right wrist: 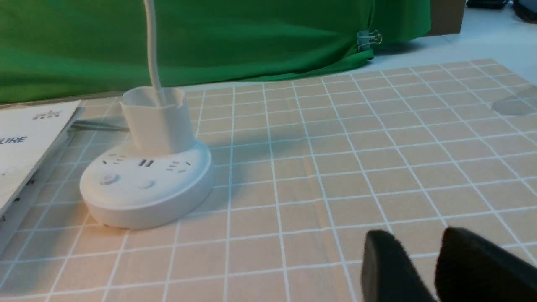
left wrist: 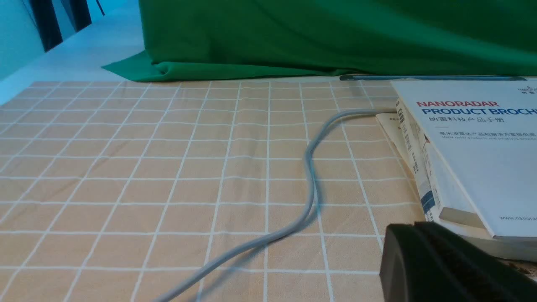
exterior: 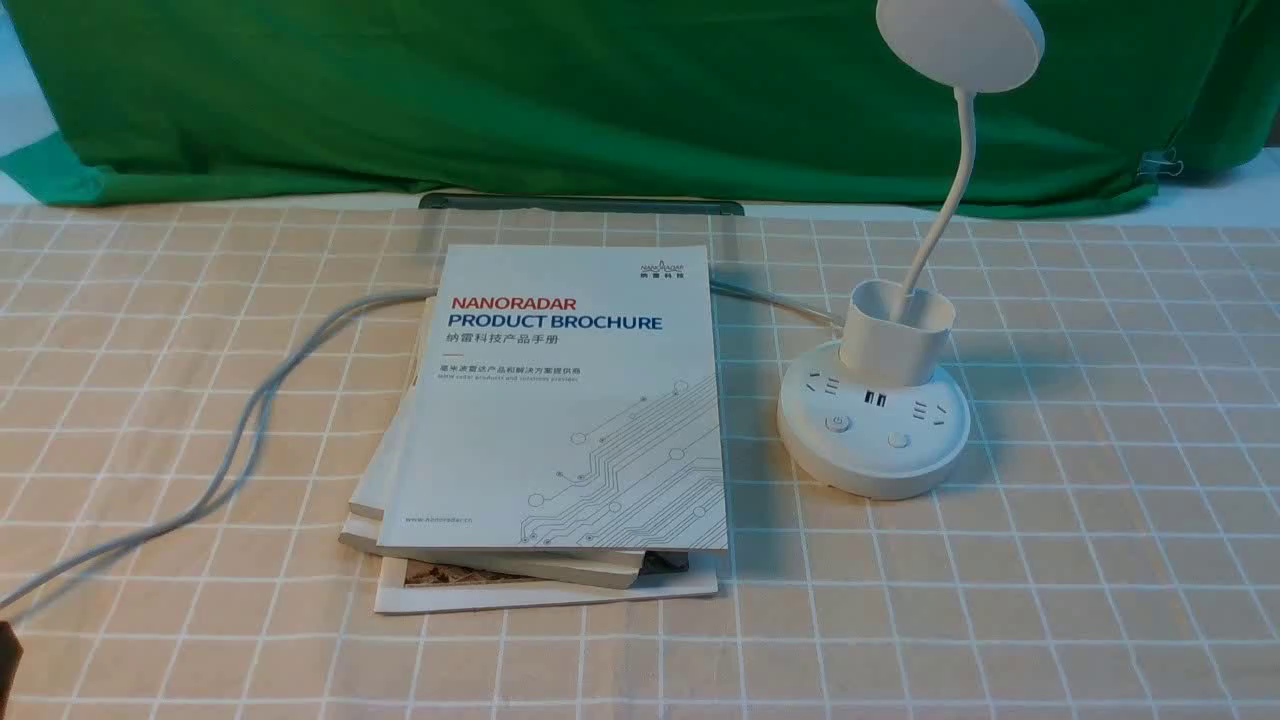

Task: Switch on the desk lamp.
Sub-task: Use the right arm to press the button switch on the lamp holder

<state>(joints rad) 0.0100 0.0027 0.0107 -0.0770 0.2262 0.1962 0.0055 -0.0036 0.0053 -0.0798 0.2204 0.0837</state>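
The white desk lamp [exterior: 873,425] stands on the checked cloth at the right of centre. Its round base carries sockets and two buttons [exterior: 837,423], with a cup holder [exterior: 893,330], a thin gooseneck and a disc head [exterior: 960,42] at the top edge. No glow shows from the head. The base also shows in the right wrist view [right wrist: 144,184]. My right gripper [right wrist: 419,239] is open and empty, low over the cloth, well right of the base. My left gripper [left wrist: 413,226] is shut and empty, well left of the books; only its edge [exterior: 8,650] shows in the front view.
A stack of books with a white brochure on top [exterior: 560,400] lies left of the lamp, also in the left wrist view [left wrist: 470,159]. A grey cable [exterior: 250,420] runs from behind the books to the front left. A green cloth [exterior: 600,90] hangs at the back.
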